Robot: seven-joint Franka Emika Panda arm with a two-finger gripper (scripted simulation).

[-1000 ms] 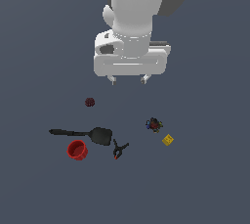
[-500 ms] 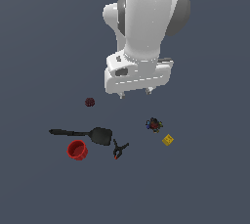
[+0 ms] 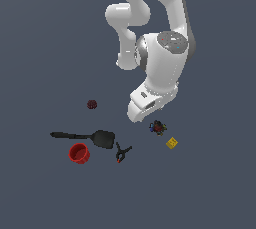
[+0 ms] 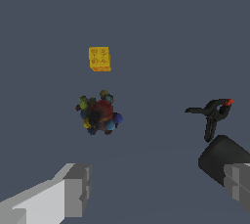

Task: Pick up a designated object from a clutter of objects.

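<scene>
The designated object, a knobbly multicoloured lump (image 3: 158, 127), lies on the dark floor, just off the exterior view's right of my hand. In the wrist view the lump (image 4: 99, 114) sits ahead of my fingers, nearer to the finger (image 4: 73, 189) that shows as a pale grey block. My gripper (image 3: 148, 109) is open and empty above the floor, close over the lump; in the wrist view the gripper (image 4: 156, 184) shows both fingers wide apart. The rest of the clutter lies around it.
A yellow cube (image 3: 172, 143) (image 4: 99, 58) lies just beyond the lump. A black clamp (image 3: 122, 153) (image 4: 213, 115), a black spatula (image 3: 90, 136) (image 4: 222, 159) and a red cup (image 3: 79, 153) lie to the exterior view's left. A dark-red ball (image 3: 92, 104) sits apart.
My arm has swung down and toward the exterior view's right, bringing the hand from high above the clutter to just beside the lump. The objects have not moved.
</scene>
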